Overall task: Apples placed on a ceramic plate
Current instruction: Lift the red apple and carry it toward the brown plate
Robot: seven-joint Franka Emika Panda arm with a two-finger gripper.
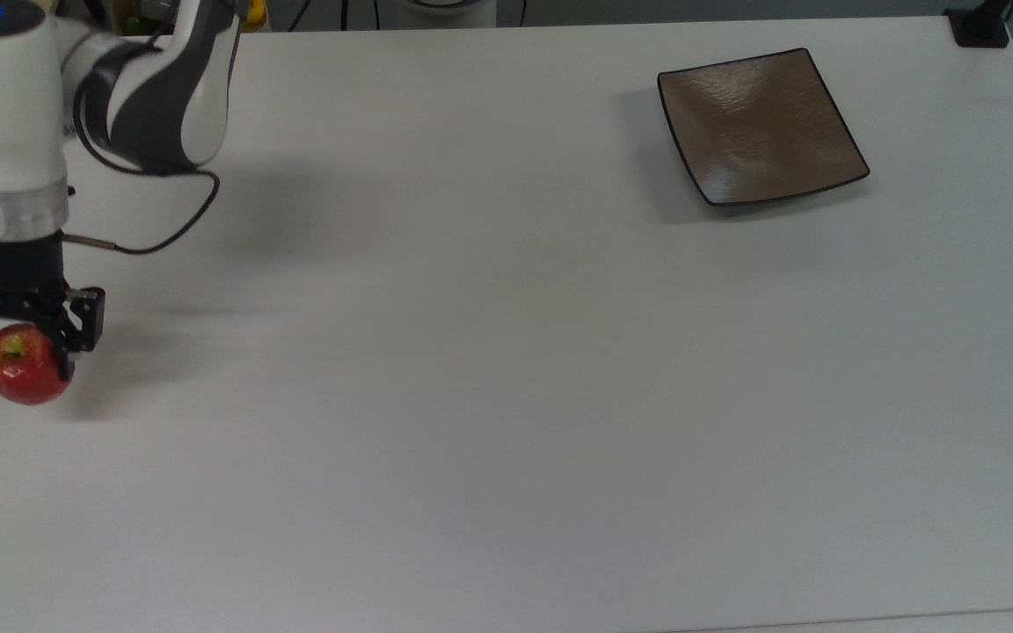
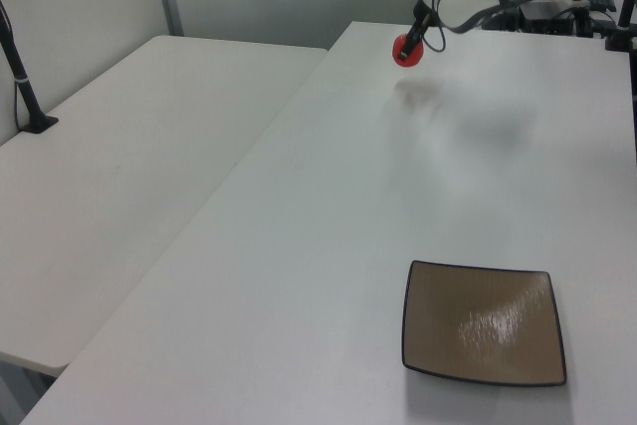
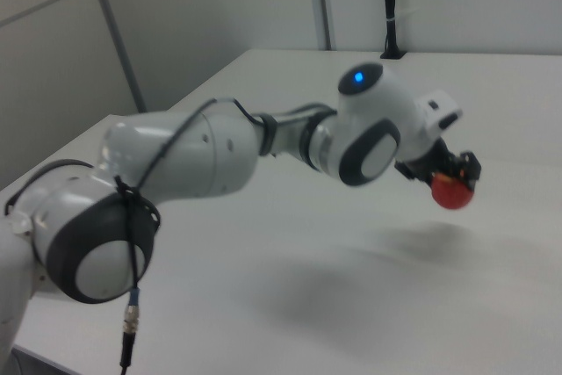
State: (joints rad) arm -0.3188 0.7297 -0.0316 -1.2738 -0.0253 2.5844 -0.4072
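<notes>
A small red apple (image 1: 23, 369) with a yellow-green patch round its stem hangs above the white table at the top view's far left, held by my gripper (image 1: 21, 345), which is shut on it from above. The left view has the apple (image 2: 405, 49) lifted off the table at the far end, its shadow below it. In the right view the apple (image 3: 453, 191) hangs under the gripper (image 3: 455, 177), clear of the surface. The square brown ceramic plate (image 1: 761, 126) lies far off at the top view's upper right, and near the front in the left view (image 2: 485, 323), with nothing on it.
A black cable (image 1: 155, 237) loops from the arm's wrist. A black stand foot (image 1: 980, 26) sits at the table's far corner in the top view's upper right. A second white table (image 2: 129, 166) adjoins on the left view's left, with a black post (image 2: 25, 97).
</notes>
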